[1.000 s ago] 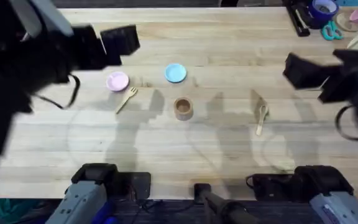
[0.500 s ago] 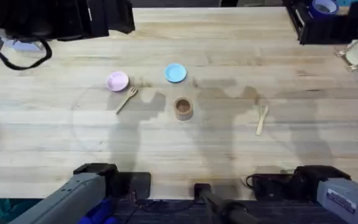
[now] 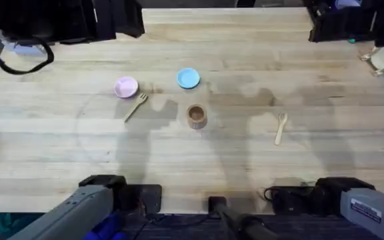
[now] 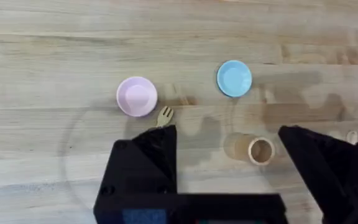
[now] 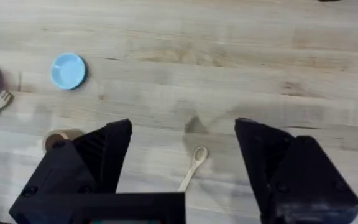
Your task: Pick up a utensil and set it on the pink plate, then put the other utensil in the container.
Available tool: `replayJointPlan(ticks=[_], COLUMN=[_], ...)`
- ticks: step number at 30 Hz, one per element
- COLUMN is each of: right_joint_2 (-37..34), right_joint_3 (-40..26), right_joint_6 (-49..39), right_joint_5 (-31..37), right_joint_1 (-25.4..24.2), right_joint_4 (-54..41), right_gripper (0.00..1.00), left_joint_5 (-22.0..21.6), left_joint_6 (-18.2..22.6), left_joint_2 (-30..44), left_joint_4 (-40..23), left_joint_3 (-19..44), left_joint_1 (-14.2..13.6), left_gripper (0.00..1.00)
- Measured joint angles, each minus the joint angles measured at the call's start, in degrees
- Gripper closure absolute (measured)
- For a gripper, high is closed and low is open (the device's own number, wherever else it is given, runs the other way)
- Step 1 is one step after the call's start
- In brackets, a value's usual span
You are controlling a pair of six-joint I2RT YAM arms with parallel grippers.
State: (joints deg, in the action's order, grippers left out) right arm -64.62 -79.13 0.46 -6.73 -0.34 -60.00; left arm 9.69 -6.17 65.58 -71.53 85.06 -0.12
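Overhead: wooden fork [image 3: 136,106] lies just beside round pink plate [image 3: 126,87]; squat wooden cup [image 3: 197,116] stands between it and spoon [image 3: 281,127]; left claw [image 4: 229,168] and right claw [image 5: 182,168] both wide, empty

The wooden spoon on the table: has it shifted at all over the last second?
No. The wooden spoon lies at the same spot and the same tilt, right of the wooden cup, as in both earlier overhead pictures.
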Motion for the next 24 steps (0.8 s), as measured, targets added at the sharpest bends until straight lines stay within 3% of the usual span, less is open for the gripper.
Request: replayJointPlan(ticks=[13, 24], right_joint_2=[0.0, 0.0], right_joint_3=[0.0, 0.0], right_joint_6=[0.0, -0.2], right_joint_5=[-0.2, -0.2], right_joint_1=[0.0, 0.0], right_joint_4=[0.0, 0.0], right_gripper=[0.005, 0.006], left_joint_5=[-0.5, -2.1], left_joint_6=[0.0, 0.7], left_joint_2=[0.8, 11.0], left_joint_4=[-3.4, -7.7], left_joint_3=[0.1, 0.1], left_joint_1=[0.0, 0.0], left_gripper=[0.006, 0.007])
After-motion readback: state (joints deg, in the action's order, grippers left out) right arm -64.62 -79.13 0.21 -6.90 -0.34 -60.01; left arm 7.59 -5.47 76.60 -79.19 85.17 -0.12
